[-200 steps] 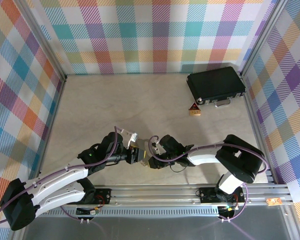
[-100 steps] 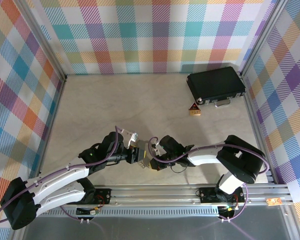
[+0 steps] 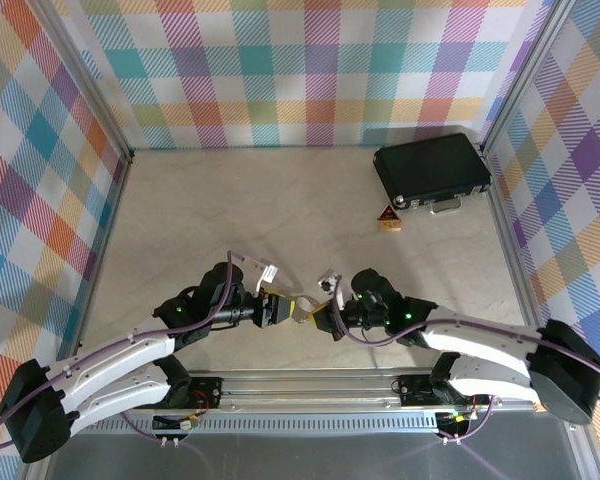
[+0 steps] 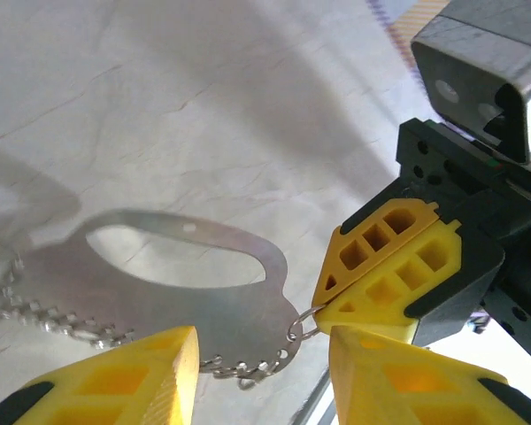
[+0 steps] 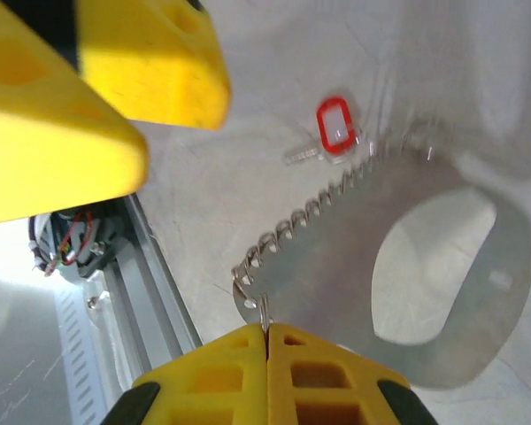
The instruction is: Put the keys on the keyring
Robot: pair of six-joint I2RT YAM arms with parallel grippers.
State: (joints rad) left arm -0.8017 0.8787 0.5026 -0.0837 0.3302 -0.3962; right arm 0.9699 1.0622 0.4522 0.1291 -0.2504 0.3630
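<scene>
The keyring [image 5: 372,239] is a flat silvery half-oval plate with a jagged edge of small loops, held up off the table. My right gripper [image 5: 266,332] is shut on a thin wire ring at the plate's corner. The key [image 5: 336,127], red-headed and tiny, lies on the table just beyond the jagged edge. In the left wrist view the keyring [image 4: 186,283] lies beyond my left gripper [image 4: 264,341], whose jaws stand apart and touch nothing. The right gripper's fingers [image 4: 398,274] pinch the wire ring there. From above, both grippers meet over the keyring [image 3: 302,310].
A black case [image 3: 432,170] lies at the back right, with a small orange-brown triangular block [image 3: 388,218] in front of it. The aluminium rail [image 3: 330,385] runs along the near edge, close behind the grippers. Checked walls enclose the table.
My right gripper has shut on the wire ring at the keyring's corner. The right arm has lifted its gripper and stretched out, its wrist shifting right. The left arm has barely moved.
</scene>
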